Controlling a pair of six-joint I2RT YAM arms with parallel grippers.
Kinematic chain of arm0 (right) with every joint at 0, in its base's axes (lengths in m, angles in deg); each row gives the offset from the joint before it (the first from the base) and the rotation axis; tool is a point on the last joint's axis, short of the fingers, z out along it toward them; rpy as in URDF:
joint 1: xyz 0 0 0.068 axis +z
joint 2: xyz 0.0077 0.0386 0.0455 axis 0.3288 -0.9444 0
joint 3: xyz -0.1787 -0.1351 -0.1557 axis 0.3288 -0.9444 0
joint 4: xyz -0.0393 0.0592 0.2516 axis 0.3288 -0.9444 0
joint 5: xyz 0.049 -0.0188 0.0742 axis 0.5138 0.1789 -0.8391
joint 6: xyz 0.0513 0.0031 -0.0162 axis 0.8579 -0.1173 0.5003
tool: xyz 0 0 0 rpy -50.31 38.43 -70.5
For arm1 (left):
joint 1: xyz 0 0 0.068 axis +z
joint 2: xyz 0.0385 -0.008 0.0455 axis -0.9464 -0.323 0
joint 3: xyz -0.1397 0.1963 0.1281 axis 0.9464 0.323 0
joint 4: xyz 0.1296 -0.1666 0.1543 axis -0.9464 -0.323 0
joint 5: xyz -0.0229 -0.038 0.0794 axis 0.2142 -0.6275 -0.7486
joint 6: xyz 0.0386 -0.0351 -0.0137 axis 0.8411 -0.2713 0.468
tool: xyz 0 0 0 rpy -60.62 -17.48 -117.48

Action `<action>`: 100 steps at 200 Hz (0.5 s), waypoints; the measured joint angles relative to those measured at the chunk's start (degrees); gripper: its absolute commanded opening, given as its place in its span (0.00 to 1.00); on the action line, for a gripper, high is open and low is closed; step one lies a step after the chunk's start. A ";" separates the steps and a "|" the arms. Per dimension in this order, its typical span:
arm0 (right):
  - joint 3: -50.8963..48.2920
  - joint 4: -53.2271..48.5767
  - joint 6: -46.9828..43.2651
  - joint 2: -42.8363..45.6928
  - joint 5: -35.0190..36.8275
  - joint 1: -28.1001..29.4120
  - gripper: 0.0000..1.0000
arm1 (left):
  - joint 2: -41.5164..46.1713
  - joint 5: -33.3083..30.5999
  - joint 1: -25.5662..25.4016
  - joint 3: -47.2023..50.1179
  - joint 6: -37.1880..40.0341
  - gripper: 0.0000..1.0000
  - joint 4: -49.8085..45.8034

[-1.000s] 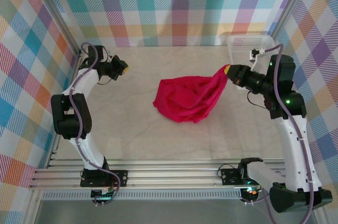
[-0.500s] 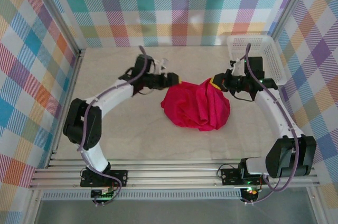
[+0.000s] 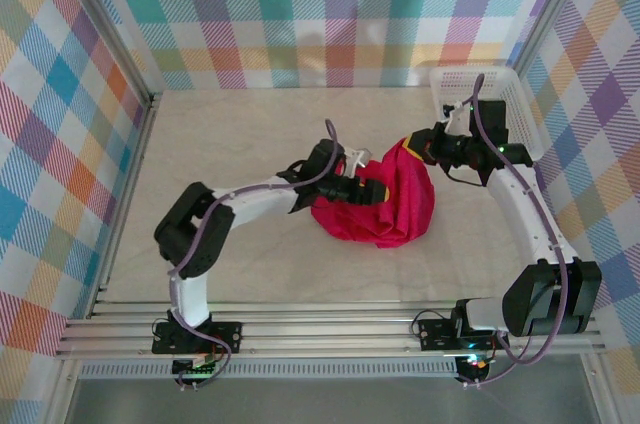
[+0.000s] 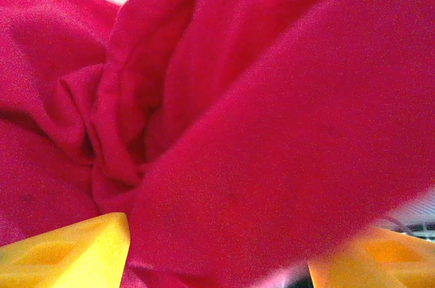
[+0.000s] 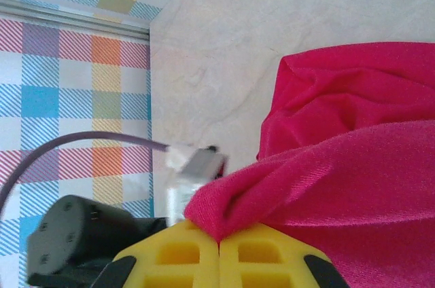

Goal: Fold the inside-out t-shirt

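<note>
A pale marbled desk (image 3: 230, 144) sits inside pastel plaid walls (image 3: 330, 14), with a white mesh basket (image 3: 520, 104) in its far right corner. The inside-out t-shirt (image 3: 385, 209) lies bunched just right of the desk's centre. The right arm (image 3: 525, 209) has its jaws closed on a raised fold; the left arm (image 3: 255, 194) holds its jaws apart, cloth between them

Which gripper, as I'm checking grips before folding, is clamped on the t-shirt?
The right gripper: its yellow fingers meet on a pinched fold of the t-shirt. The left gripper has fingers apart around cloth.
</note>
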 measured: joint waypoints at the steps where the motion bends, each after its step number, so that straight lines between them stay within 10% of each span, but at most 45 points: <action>1: 0.00 0.00 0.00 0.00 0.00 0.00 0.00 | -0.17 -0.04 -0.04 -0.09 -0.04 0.68 -0.02; 14: 0.00 -0.22 -0.20 0.00 0.00 0.00 0.00 | -3.08 -1.25 -0.98 -1.75 -0.63 0.60 -0.11; 37: 0.00 -1.05 -0.72 0.00 0.26 -0.33 0.00 | -5.31 -2.60 -1.68 -3.61 -1.49 0.00 -1.36; 100: -0.44 -6.64 -6.80 -0.02 8.11 -5.14 0.00 | 6.38 1.29 10.47 -15.67 2.80 0.00 -26.21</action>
